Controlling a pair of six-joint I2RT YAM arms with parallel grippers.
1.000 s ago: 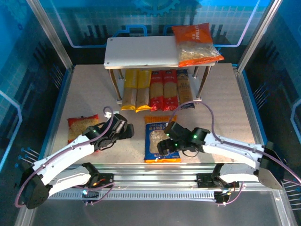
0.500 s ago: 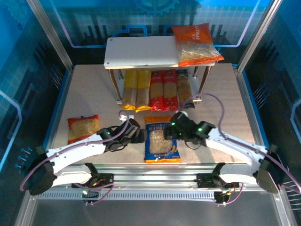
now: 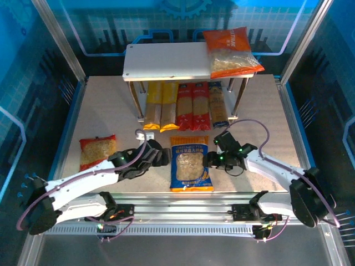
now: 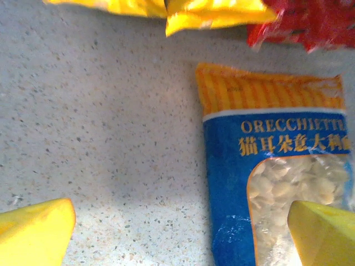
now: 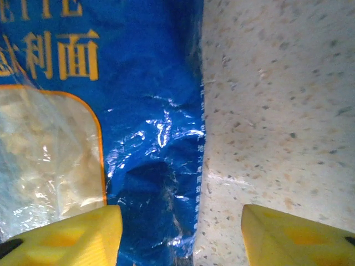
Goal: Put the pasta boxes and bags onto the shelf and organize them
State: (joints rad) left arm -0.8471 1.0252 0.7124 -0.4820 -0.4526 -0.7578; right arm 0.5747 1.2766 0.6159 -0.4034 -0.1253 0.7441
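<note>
The blue bag with orange edges (image 3: 190,164) lies flat on the table in front of the shelf (image 3: 166,62). My left gripper (image 3: 162,158) is open at the bag's left edge; in its wrist view the gripper (image 4: 180,238) straddles that edge of the blue bag (image 4: 266,177). My right gripper (image 3: 213,161) is open at the right edge, and up close the gripper (image 5: 183,233) spans the rim of the blue bag (image 5: 150,111). The orange bag (image 3: 232,52) rests on the top board. Several pasta boxes (image 3: 184,105) lie side by side on the lower tier. The red bag (image 3: 97,151) sits at the left.
Thin metal shelf legs (image 3: 135,100) stand just behind the grippers. Ends of the yellow boxes (image 4: 211,14) and a red box (image 4: 299,22) reach close to the blue bag's top. Blue cage walls and metal posts (image 3: 58,39) enclose the table.
My left gripper slid right to the blue bag's left edge. My right gripper moved off the bag's top to its right edge, and the right arm came lower.
</note>
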